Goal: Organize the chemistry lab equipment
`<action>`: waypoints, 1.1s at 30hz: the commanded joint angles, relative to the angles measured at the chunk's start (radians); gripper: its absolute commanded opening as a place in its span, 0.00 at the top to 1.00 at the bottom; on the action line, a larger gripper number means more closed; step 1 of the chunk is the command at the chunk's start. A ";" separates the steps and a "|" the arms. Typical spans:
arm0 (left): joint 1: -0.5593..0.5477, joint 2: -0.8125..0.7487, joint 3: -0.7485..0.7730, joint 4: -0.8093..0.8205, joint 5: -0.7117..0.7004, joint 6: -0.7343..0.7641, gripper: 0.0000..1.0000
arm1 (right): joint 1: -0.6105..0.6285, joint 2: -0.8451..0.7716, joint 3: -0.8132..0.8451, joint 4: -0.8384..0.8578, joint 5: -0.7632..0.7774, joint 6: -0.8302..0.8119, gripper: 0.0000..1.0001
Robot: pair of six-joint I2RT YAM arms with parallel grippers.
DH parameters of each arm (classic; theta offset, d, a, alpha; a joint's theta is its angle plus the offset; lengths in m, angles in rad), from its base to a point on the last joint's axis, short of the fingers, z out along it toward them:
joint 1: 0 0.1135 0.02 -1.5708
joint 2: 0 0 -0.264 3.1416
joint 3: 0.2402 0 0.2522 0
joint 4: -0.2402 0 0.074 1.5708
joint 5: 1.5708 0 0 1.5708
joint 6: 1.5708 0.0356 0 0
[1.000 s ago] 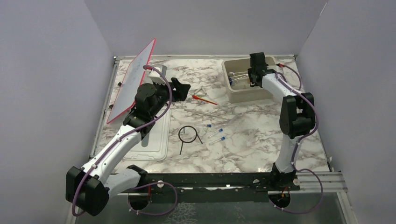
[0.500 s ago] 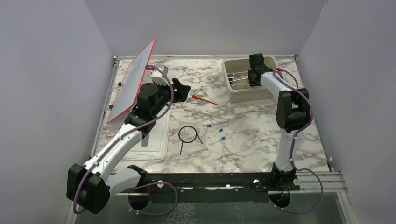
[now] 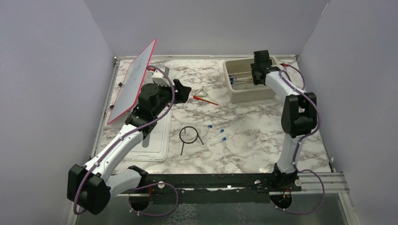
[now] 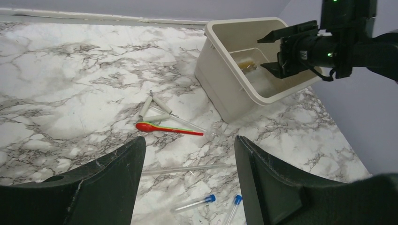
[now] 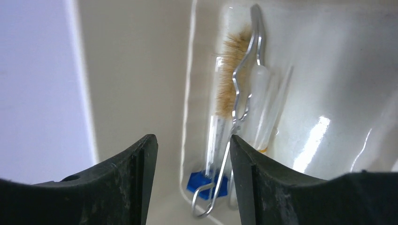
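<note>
Right end effector (image 4: 263, 52), spread wide, shifted toward far rim of tub (image 4: 220, 89).

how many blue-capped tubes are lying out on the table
3 blue-capped tubes, all on the marble right of the black wire ring: one farthest back, one in the middle, one nearest the arms. More may lie hidden in the beige tub.

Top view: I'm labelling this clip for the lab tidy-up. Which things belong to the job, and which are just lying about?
Job: black wire ring, blue-capped tubes, orange-red stick, wire tongs, blue hexagonal piece.
Just there: red-framed white board, beige tub, pale lid.
</note>
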 commanded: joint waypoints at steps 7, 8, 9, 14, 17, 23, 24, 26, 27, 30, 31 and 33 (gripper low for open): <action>0.001 -0.016 0.023 -0.033 -0.027 0.001 0.28 | -0.005 -0.276 -0.085 0.224 -0.218 -0.664 0.38; 0.001 -0.021 0.023 -0.033 -0.028 0.001 0.28 | -0.005 -0.290 -0.086 0.240 -0.291 -0.733 0.39; 0.001 -0.024 0.024 -0.035 -0.029 0.001 0.28 | -0.002 -0.305 -0.084 0.245 -0.361 -0.802 0.40; 0.001 -0.053 0.048 -0.064 -0.044 0.011 0.28 | 0.058 -0.361 -0.060 0.198 -0.644 -1.063 0.42; 0.001 -0.077 0.061 -0.088 -0.072 0.020 0.28 | 0.146 -0.374 -0.052 0.154 -0.686 -1.186 0.42; 0.001 -0.127 0.079 -0.125 -0.131 0.039 0.27 | 0.350 -0.315 -0.039 0.081 -0.584 -1.407 0.41; 0.001 -0.133 0.081 -0.125 -0.135 0.039 0.27 | 0.381 -0.299 -0.036 0.078 -0.567 -1.437 0.41; 0.001 -0.141 0.080 -0.125 -0.141 0.042 0.27 | 0.442 -0.257 -0.026 0.067 -0.515 -1.488 0.44; 0.001 -0.144 0.081 -0.125 -0.143 0.040 0.28 | 0.460 -0.230 -0.014 0.058 -0.486 -1.506 0.48; 0.001 -0.150 0.084 -0.162 -0.150 0.037 0.27 | 0.477 -0.146 0.036 0.013 -0.443 -1.500 0.64; 0.001 -0.150 0.082 -0.166 -0.153 0.034 0.27 | 0.477 -0.124 0.047 0.006 -0.420 -1.491 0.67; 0.001 -0.157 0.078 -0.172 -0.159 0.033 0.27 | 0.476 -0.078 0.072 -0.008 -0.381 -1.490 0.67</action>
